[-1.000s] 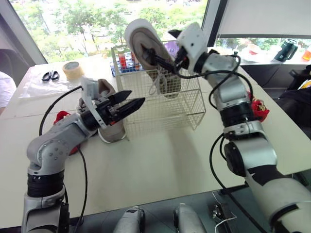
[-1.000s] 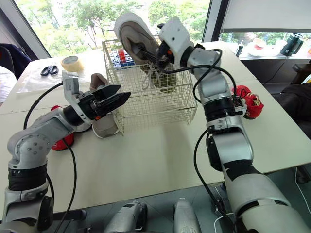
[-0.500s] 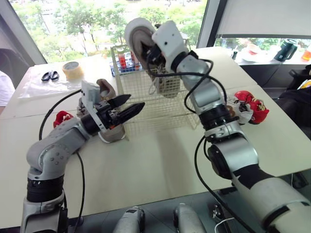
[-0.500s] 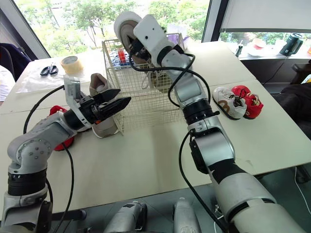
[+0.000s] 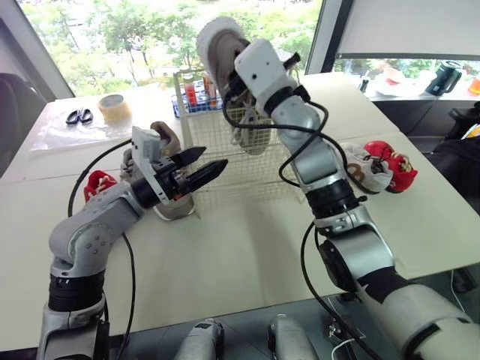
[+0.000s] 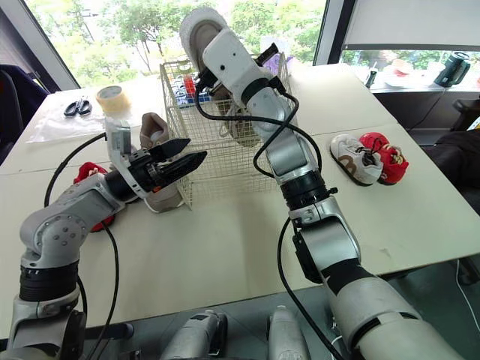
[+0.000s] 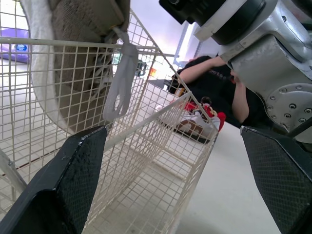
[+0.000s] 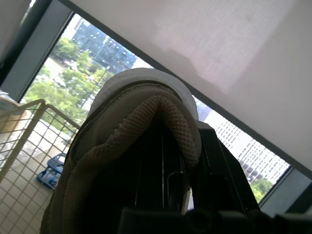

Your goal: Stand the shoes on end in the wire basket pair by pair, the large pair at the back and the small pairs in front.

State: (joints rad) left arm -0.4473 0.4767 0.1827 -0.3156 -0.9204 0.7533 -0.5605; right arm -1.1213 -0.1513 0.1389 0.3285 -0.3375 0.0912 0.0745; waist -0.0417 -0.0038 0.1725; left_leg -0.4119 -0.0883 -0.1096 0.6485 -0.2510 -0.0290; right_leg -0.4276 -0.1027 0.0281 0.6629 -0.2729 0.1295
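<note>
A large beige shoe (image 5: 217, 45) stands toe down in the wire basket (image 5: 247, 180), its heel above the rim and its laces hanging inside. My right gripper (image 8: 168, 165) is at that heel, shut on the shoe's collar. Its mate, a second large beige shoe (image 5: 166, 139), stands on the table by the basket's left front corner. My left gripper (image 5: 212, 159) hangs open just in front of that shoe, pointing at the basket wall, with nothing between its fingers. A small red shoe (image 5: 96, 182) lies left of it. A small white shoe (image 6: 352, 159) and another red shoe (image 6: 384, 154) lie to the right.
A tape roll (image 5: 112, 107) and scissors (image 5: 76, 116) lie at the far left of the table. Tubes in a blue holder (image 5: 195, 94) stand behind the basket. A kettle (image 5: 439, 75) sits far right. A person in dark clothes (image 7: 209, 83) sits beyond the table.
My right gripper has turned a little at the shoe's heel and closed there. The left gripper has stayed open and barely moved.
</note>
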